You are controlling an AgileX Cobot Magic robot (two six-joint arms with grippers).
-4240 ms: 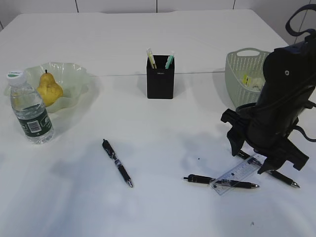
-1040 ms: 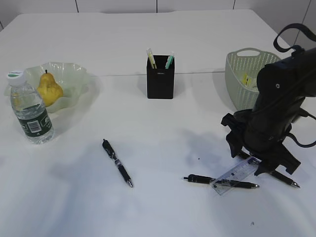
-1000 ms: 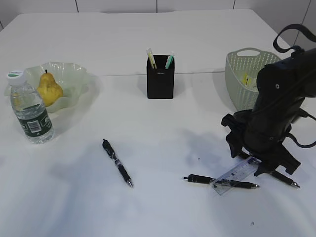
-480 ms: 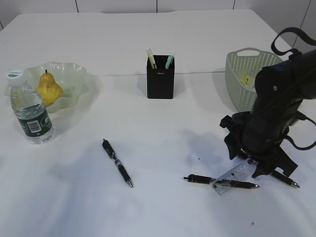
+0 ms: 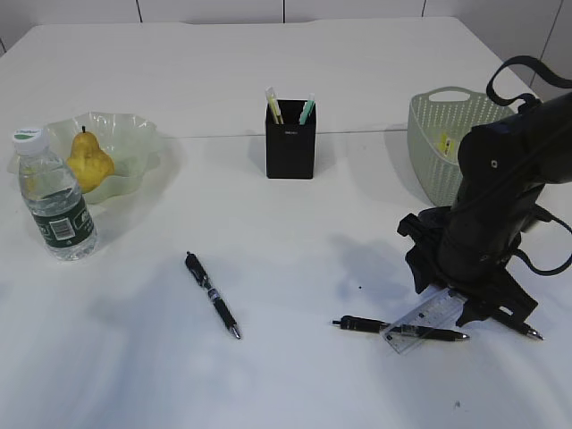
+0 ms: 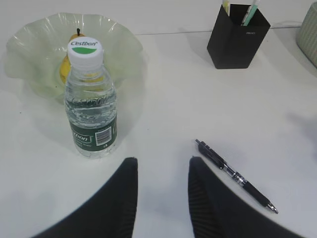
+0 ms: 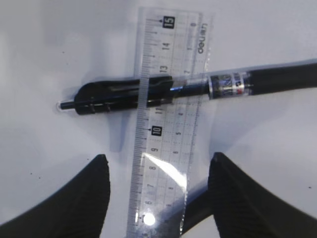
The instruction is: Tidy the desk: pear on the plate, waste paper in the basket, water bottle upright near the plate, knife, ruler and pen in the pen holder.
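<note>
Ruler (image 7: 166, 129) lies flat on the white table (image 5: 286, 80), clear plastic crossing over a black pen (image 7: 198, 87), and the right hand (image 7: 158, 193) hangs directly above its lower end with fingers (image 7: 86, 198) spread wide to either side, nothing held. From the exterior view the right hand (image 5: 465, 299) sits low over the ruler (image 5: 427, 320) near the front right, with another pen (image 5: 514, 326) showing just beside it. Behind stands the basket (image 5: 442, 143) with yellow scraps of waste paper (image 5: 444, 143) inside. The pen holder (image 5: 290, 138) stands mid-table with a few sticks in it. A third pen (image 5: 212, 295) lies alone toward the front left. At the far left the pear (image 5: 88, 161) sits on the plate (image 5: 134, 134), and the water bottle (image 6: 91, 106) stands upright just in front of it. The left hand (image 6: 161, 193) hovers over bare table near the bottle, fingers partly apart, empty
</note>
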